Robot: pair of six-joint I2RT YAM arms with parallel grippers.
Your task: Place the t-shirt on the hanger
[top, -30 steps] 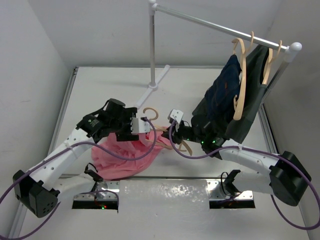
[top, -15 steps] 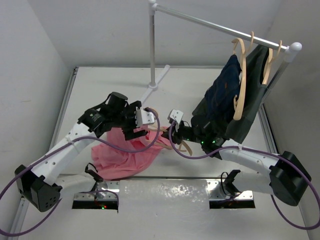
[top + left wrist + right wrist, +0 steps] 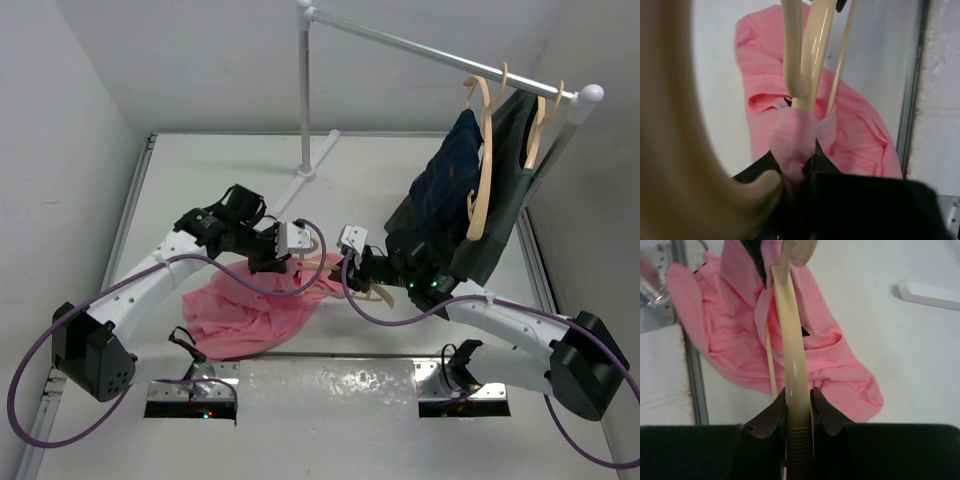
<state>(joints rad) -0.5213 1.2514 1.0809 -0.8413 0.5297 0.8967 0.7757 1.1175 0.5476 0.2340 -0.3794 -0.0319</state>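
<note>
The salmon-pink t-shirt lies crumpled on the table's near left, one edge lifted toward the hanger. My left gripper is shut on a bunched fold of that edge; in the left wrist view the left gripper pinches the t-shirt right under the hanger. The pale wooden hanger sits between the arms at mid-table. My right gripper holds one of its arms. In the right wrist view the right gripper is shut on the hanger, with the t-shirt behind.
A white clothes rack stands at the back, its foot on the table. On its rail at the right hang a dark navy garment and a black garment on wooden hangers, just behind my right arm.
My left gripper swung right to the hanger and closed on the t-shirt's edge. The right gripper kept its hold and shifted slightly.
</note>
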